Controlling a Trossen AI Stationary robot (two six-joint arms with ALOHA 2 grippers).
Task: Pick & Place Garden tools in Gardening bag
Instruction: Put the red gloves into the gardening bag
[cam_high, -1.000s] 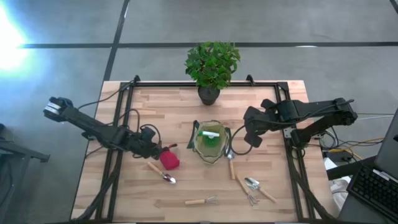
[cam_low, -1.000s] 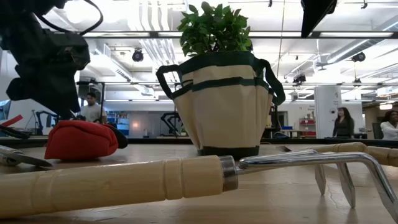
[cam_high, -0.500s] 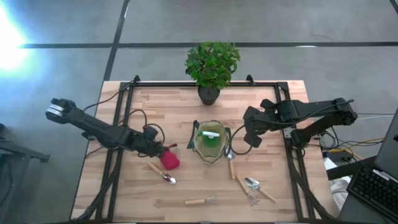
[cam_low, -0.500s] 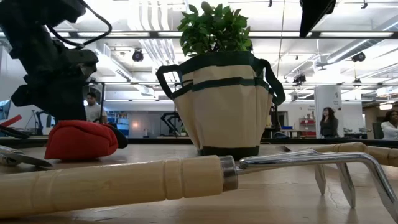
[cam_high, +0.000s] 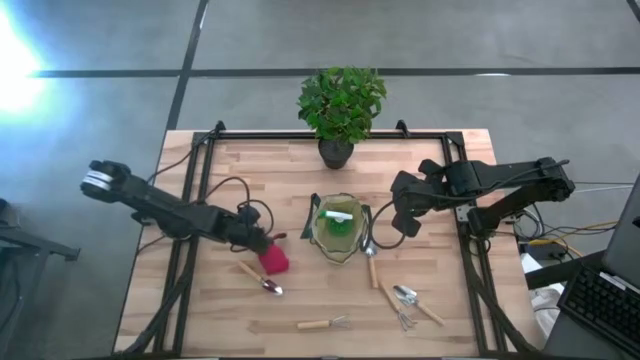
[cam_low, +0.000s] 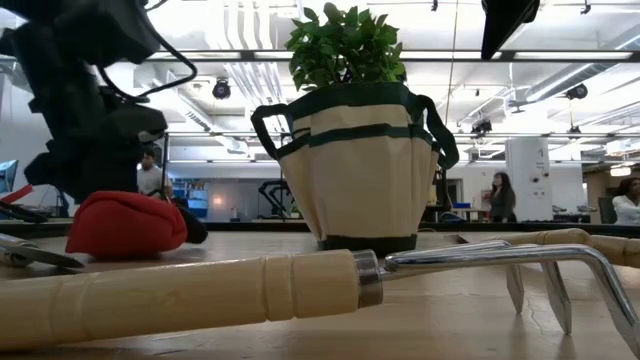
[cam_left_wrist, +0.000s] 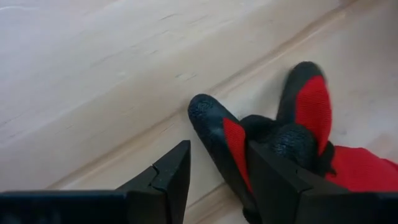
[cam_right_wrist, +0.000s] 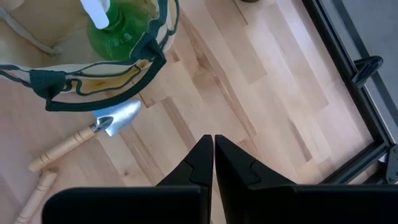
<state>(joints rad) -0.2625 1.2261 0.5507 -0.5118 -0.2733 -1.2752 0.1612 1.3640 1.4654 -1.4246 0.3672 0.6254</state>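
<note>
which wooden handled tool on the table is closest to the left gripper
The small trowel lying just below the red glove, which the left gripper is reaching; the other tools lie farther right or nearer the table's front edge.

Upright khaki gardening bag (cam_high: 338, 228) — green spray bottle (cam_high: 338, 222) inside

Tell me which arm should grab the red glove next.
Left. Its open hand is already at the red glove, with the fingertips reaching around a glove finger. The right hand is shut and hangs on the far side of the gardening bag.

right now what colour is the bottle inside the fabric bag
Green with a white top; the right wrist view shows it best.
</note>
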